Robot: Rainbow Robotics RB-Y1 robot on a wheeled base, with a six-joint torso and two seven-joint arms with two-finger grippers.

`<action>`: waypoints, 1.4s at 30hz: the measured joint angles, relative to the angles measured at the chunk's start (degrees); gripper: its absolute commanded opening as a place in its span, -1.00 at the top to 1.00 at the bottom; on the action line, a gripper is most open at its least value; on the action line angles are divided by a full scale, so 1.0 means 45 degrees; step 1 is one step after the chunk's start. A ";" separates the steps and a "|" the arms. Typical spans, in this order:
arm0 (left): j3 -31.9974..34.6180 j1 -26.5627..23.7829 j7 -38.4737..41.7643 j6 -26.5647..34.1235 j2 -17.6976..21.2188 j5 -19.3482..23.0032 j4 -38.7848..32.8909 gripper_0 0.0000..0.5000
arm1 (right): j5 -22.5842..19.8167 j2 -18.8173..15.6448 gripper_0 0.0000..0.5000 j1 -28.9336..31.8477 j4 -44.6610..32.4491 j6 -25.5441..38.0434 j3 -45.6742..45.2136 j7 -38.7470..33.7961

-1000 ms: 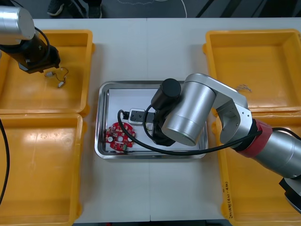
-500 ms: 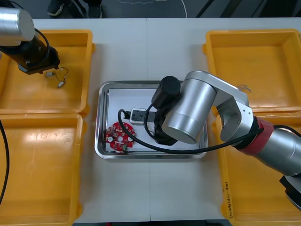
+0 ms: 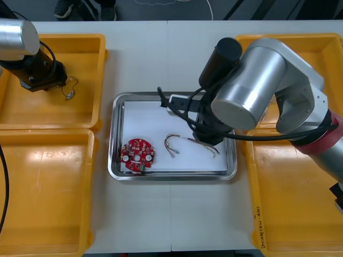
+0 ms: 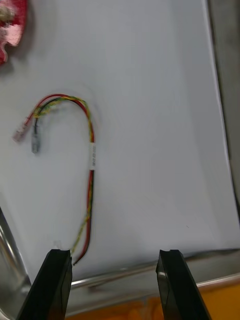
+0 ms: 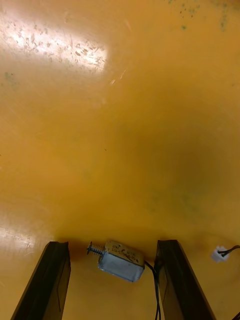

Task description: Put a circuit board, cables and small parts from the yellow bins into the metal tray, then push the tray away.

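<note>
Desk (image 3: 166, 53) light in colour, dark floor past its far edge. Four yellow bins (image 3: 64, 37), two at each side; one metal tray (image 3: 115, 160) between them, white inside. In the tray, one round red circuit board (image 3: 137, 156) and one red and yellow cable (image 4: 91, 155). Seen from the right wrist: right hand (image 4: 112, 255) spread wide, gripping nothing, over the cable's end. Seen from the left wrist: left hand (image 5: 112, 244) spread too, one small metal part (image 5: 122, 261) lying loose between its fingers on the bin floor.

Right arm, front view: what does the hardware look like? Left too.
Right arm, over the metal tray: fat silver cylinders, red band, black wrist, black cable looped alongside. Left arm, over a yellow bin: same silver and black. Right hand and left hand: flat black fingers.
</note>
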 measured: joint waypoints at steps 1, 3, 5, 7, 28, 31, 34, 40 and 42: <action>0.0000 0.0002 0.0000 -0.0048 0.0006 0.0004 0.0000 -1.00 | 0.0000 -0.0079 -0.98 -0.0008 0.0000 0.0156 -0.0265 0.0000; 0.0000 0.0002 0.0000 -0.0119 0.0012 0.0015 0.0000 -1.00 | 0.0020 -0.0223 -0.98 -0.0019 0.0001 0.0481 -0.0766 0.0000; 0.0000 0.0002 0.0000 -0.0130 0.0017 0.0037 0.0000 -0.35 | 0.0037 -0.0342 -0.99 -0.0036 0.0013 0.0755 -0.1199 0.0000; 0.0000 0.0002 0.0000 -0.0168 0.0017 0.0087 -0.0001 0.59 | 0.0038 -0.0427 -0.98 -0.0082 0.0084 0.1102 -0.1655 0.0000; 0.0192 0.0006 -0.0001 0.0976 0.0069 0.0041 -0.0586 1.00 | 0.0759 -0.0484 -0.98 -0.0903 0.1961 0.2737 -0.6315 0.0000; 0.0610 0.0015 -0.0001 0.2007 0.0145 -0.0120 -0.1389 1.00 | 0.1089 -0.0487 -0.99 -0.0903 0.2213 0.2737 -0.6644 0.0000; 0.1040 0.0051 -0.0001 0.2904 0.0314 -0.0149 -0.2296 1.00 | 0.1319 -0.0488 -0.98 -0.0907 0.2701 0.2737 -0.7099 0.0000; 0.1575 0.0072 -0.0001 0.4425 0.0710 -0.0148 -0.3614 1.00 | 0.1861 -0.0489 -0.99 -0.0908 0.3485 0.2738 -0.7996 -0.0005; 0.1783 0.0078 -0.0001 0.5137 0.0805 -0.0146 -0.4139 1.00 | 0.2209 -0.0489 -0.98 -0.0909 0.3686 0.2738 -0.8163 -0.0020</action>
